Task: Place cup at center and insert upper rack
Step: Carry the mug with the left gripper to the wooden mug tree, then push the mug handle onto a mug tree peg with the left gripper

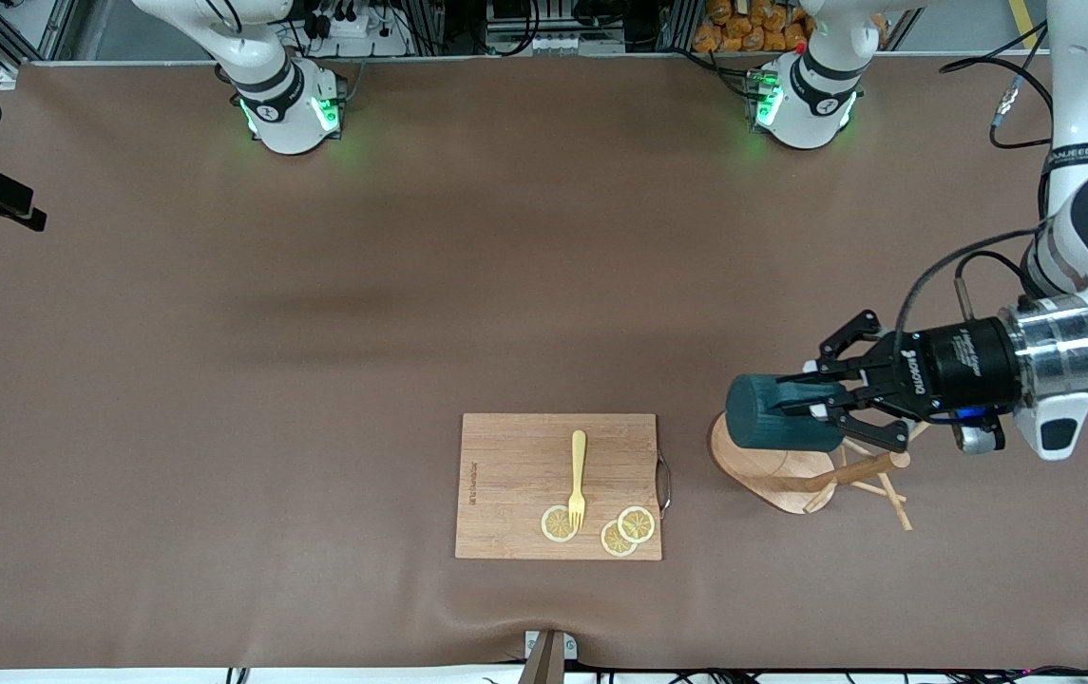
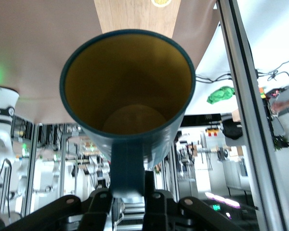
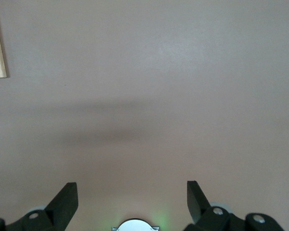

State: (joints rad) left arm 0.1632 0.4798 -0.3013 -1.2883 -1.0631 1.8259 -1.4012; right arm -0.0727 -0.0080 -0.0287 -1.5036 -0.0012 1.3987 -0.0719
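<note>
Brown matting covers the whole counter (image 1: 220,399), and everything on it sits along the edge nearest the front camera. Near the middle of that edge lies one rectangular cutting board (image 1: 524,456) carrying one yellow fork (image 1: 579,478) and three lemon slices (image 1: 637,523). Beside the board, toward the left arm's end of the counter, one upper rack (image 1: 795,470) stands upright, its oval base on the matting and its post and pegs pointing up.

Over that rack hangs the left gripper (image 1: 814,404), clamped on the handle of the single cup (image 1: 776,413). The cup is held sideways in the air, its closed bottom toward the board; the left wrist view looks straight into its yellowish inside (image 2: 127,86), with the handle pinched between the fingers (image 2: 101,202).

As a judgement, the task is barely begun: the cup is in hand but well apart from the counter's centre, which is bare, so it is not yet placed. The rack is upright but holds nothing, so that whole step is left.

Farther up, the right arm waits; its gripper (image 3: 130,197) is seen at the left edge of the front view, and its own wrist view shows it spread wide and empty above bare matting, with only a corner of the board in sight
</note>
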